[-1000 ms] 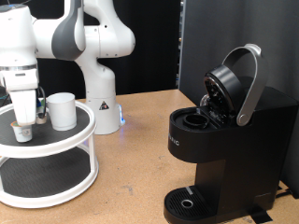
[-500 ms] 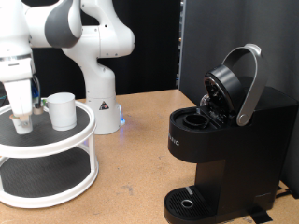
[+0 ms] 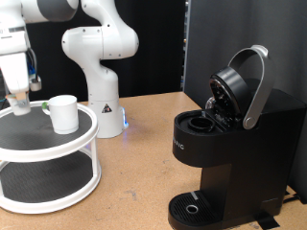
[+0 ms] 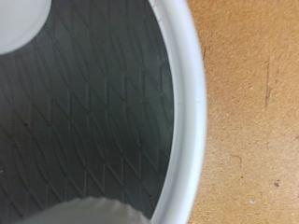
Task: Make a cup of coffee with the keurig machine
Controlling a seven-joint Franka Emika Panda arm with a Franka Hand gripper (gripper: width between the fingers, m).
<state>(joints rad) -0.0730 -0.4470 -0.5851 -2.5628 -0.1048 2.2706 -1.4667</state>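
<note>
My gripper (image 3: 17, 99) hangs above the left part of a white two-tier round stand (image 3: 72, 140) at the exterior view's left. It is shut on a small pale coffee pod, held just above the top tier. In the wrist view the pod shows as a blurred pale round shape (image 4: 93, 215). The white cup (image 3: 64, 113) stands on the top tier, just right of the gripper and apart from it; its rim shows in the wrist view (image 4: 19, 19). The black keurig machine (image 3: 230, 153) stands at the right with its lid (image 3: 235, 86) raised and the pod chamber open.
The arm's white base (image 3: 101, 96) stands behind the stand. The stand's white rim (image 4: 187, 112) and dark mesh floor fill the wrist view, with brown table beside them. A black panel rises behind the machine. The machine's round drip base (image 3: 197, 206) holds nothing.
My gripper has risen from the stand's top tier and shifted slightly left. The pod that sat on the tier under the fingers has gone up with it. The cup and the machine have not moved.
</note>
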